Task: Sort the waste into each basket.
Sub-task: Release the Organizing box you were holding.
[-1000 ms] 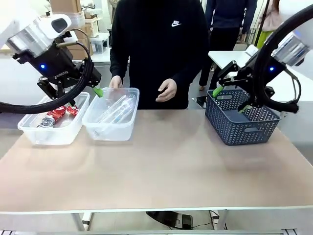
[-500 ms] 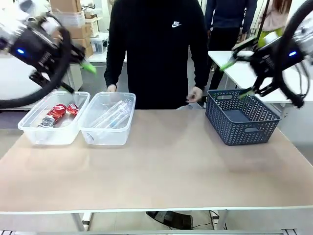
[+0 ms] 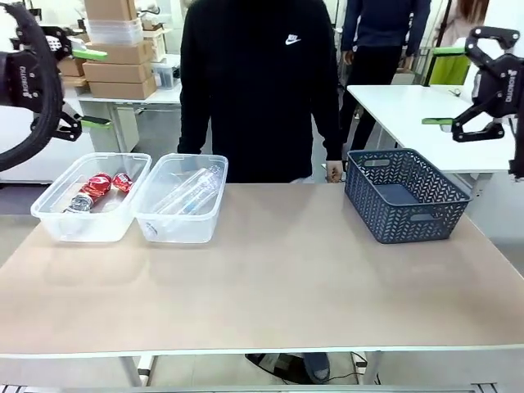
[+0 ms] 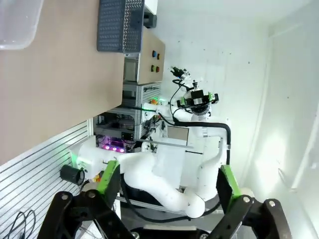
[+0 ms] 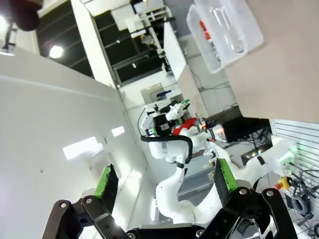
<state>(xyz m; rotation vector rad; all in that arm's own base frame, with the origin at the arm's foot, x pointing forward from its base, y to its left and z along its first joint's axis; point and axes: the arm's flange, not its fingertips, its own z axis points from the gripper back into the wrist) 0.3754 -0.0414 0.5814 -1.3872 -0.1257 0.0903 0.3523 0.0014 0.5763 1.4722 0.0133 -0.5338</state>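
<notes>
Left gripper [image 3: 92, 88] upper left of frame, jaws apart, empty, raised well above the table [image 3: 270, 278]. Right gripper [image 3: 438, 86] upper right, same: spread, empty. Cans [image 3: 100, 187] in left tub [image 3: 57, 223], bottles [image 3: 192, 190] in tub beside it [image 3: 184, 229]. Blue basket [image 3: 407, 196] centre right.
</notes>
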